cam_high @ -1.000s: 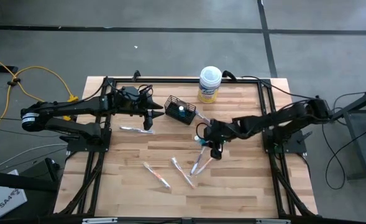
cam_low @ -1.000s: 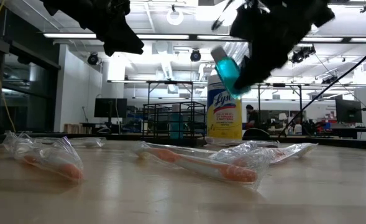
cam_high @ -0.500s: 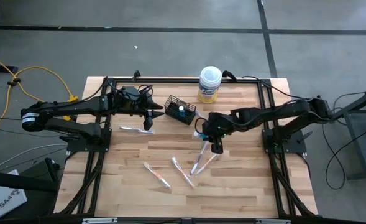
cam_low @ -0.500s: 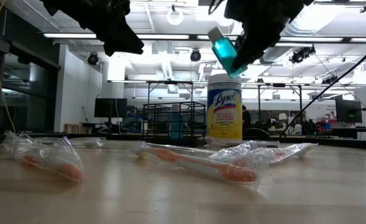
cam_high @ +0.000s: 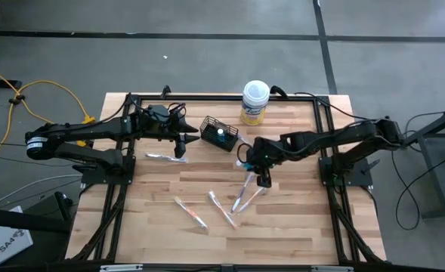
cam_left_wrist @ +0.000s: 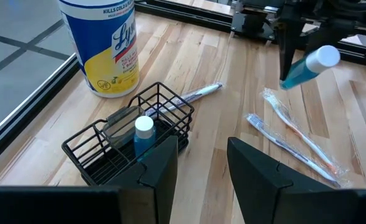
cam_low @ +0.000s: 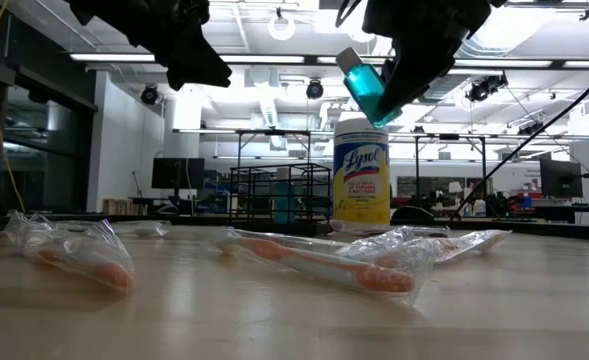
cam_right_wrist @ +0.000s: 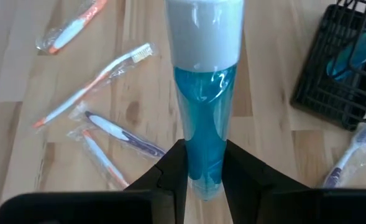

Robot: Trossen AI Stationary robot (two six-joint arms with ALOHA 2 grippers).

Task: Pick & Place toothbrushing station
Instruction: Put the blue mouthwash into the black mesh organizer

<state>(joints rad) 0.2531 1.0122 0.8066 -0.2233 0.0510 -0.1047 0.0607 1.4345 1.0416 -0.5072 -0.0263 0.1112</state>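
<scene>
The black wire basket [cam_high: 219, 134] stands on the table near the far edge with one teal tube [cam_left_wrist: 144, 134] upright inside it. My right gripper [cam_high: 257, 171] hangs above the table's middle, shut on a second teal tube with a white cap [cam_right_wrist: 204, 93]. Wrapped toothbrushes [cam_high: 245, 196] lie on the wood below and nearer, one [cam_high: 164, 157] lies to the left, and one [cam_left_wrist: 195, 93] lies just right of the basket. My left gripper [cam_left_wrist: 201, 168] waits open in the air left of the basket, holding nothing. My right gripper pinches the tube's flat tail end [cam_right_wrist: 204, 180] between its two fingers [cam_right_wrist: 173, 165]. The fingers come slanting down from the table's right side. The tube sticks out beyond the fingertips, tilted, with its white cap [cam_low: 350, 60] farthest from the gripper, lifted well clear of the table.
A white-lidded canister with a yellow label [cam_high: 254, 102] stands at the far edge, right of the basket. A dark frame [cam_high: 222, 97] runs around the table's edges. Bare wood lies between the basket and the toothbrushes.
My right gripper has risen with the teal tube and tipped a little, then held still. The tube hangs higher above the toothbrushes than before and stays tilted. The gripper's fingers remain shut on it.
</scene>
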